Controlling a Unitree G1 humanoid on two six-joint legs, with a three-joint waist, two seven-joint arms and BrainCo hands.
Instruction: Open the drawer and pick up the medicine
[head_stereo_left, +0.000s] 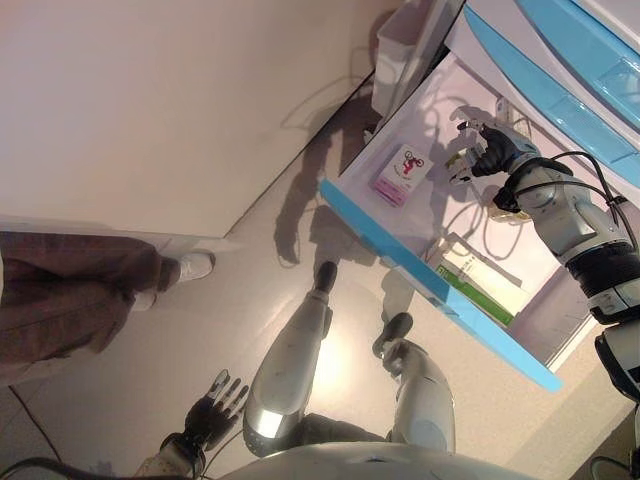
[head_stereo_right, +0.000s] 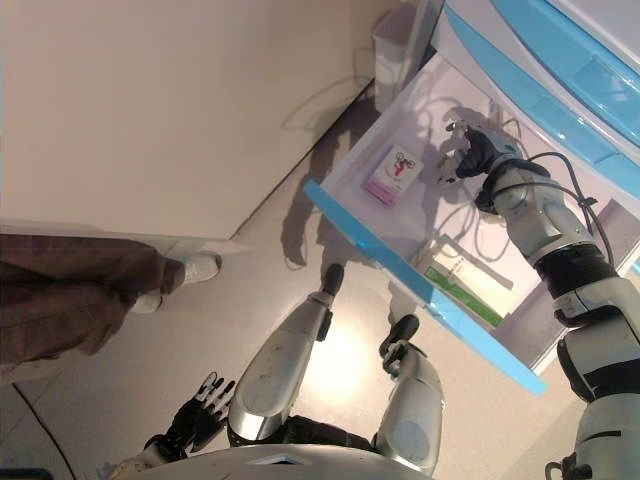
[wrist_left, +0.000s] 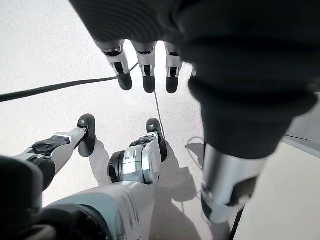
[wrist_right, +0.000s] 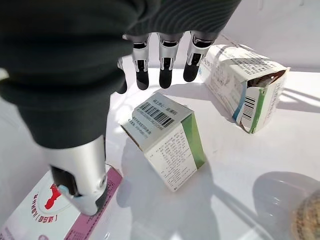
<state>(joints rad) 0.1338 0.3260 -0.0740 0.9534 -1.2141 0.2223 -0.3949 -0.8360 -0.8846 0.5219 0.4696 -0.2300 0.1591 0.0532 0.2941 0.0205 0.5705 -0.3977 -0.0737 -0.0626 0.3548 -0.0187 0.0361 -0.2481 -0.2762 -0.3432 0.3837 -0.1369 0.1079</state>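
The white drawer with a blue front (head_stereo_left: 400, 248) stands pulled out. In it my right hand (head_stereo_left: 492, 150) hovers open, fingers (wrist_right: 166, 65) straight, just above a small white medicine box with a green side and a barcode (wrist_right: 165, 145). The thumb (wrist_right: 82, 175) is apart from the box and nothing is held. A second white box with an open flap (wrist_right: 245, 90) lies beyond it. A pink-and-white flat box (head_stereo_left: 402, 173) lies nearer the drawer's left end. My left hand (head_stereo_left: 212, 405) hangs open beside my leg.
A long green-and-white box (head_stereo_left: 480, 282) lies at the drawer's right end, and a clear round container (wrist_right: 295, 200) sits near the boxes. More blue-fronted drawers (head_stereo_left: 560, 70) are above. A white bin (head_stereo_left: 400, 50) stands by the cabinet. A person's leg and shoe (head_stereo_left: 190, 267) are at the left.
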